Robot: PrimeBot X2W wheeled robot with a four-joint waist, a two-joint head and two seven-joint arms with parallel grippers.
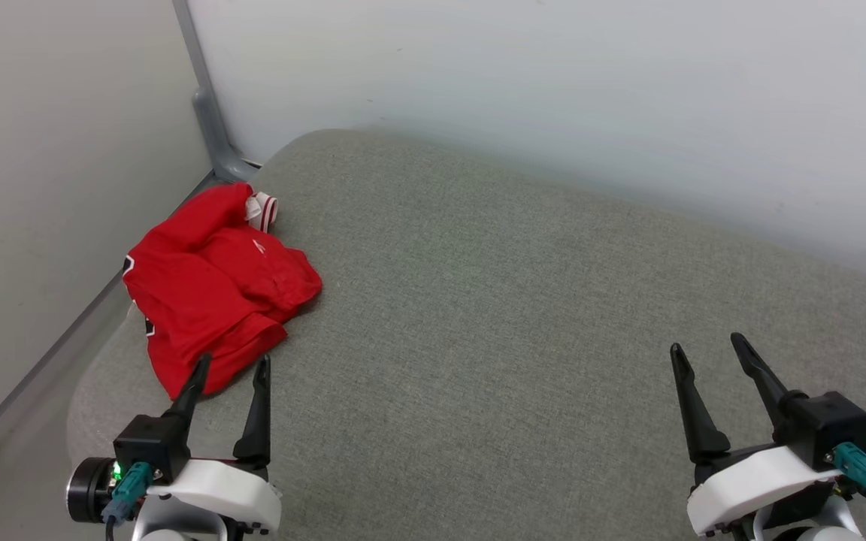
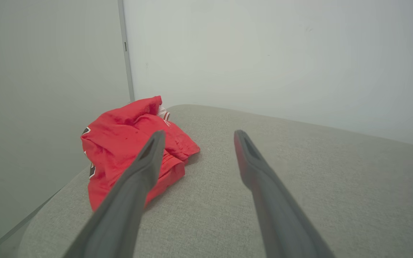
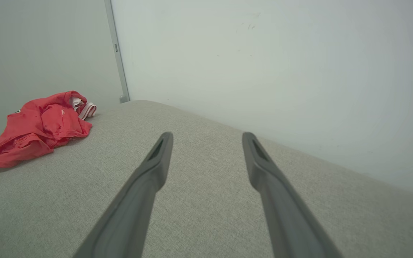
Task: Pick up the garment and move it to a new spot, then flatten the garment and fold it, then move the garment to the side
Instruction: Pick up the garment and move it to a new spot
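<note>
A grey woven fabric cushion (image 1: 523, 315) with rounded corners lies under soft, even light. Behind the cushion stands a plain pale wall (image 1: 553, 90), and left of it a second pale wall (image 1: 49, 150). A grey post (image 1: 204, 105) rises at its far-left corner.

Setting: bare, lab-like test booth.
Walls: plain pale panels (image 1: 553, 75), grey post (image 1: 207, 113) beyond the left pincer (image 1: 234, 361).
Surface: grey upholstered pad (image 1: 478, 338).

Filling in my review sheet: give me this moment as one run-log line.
stage: before pickup | jersey: crumpled, far-left edge of grey cushion | left gripper: open, near jersey | right gripper: open, empty
</note>
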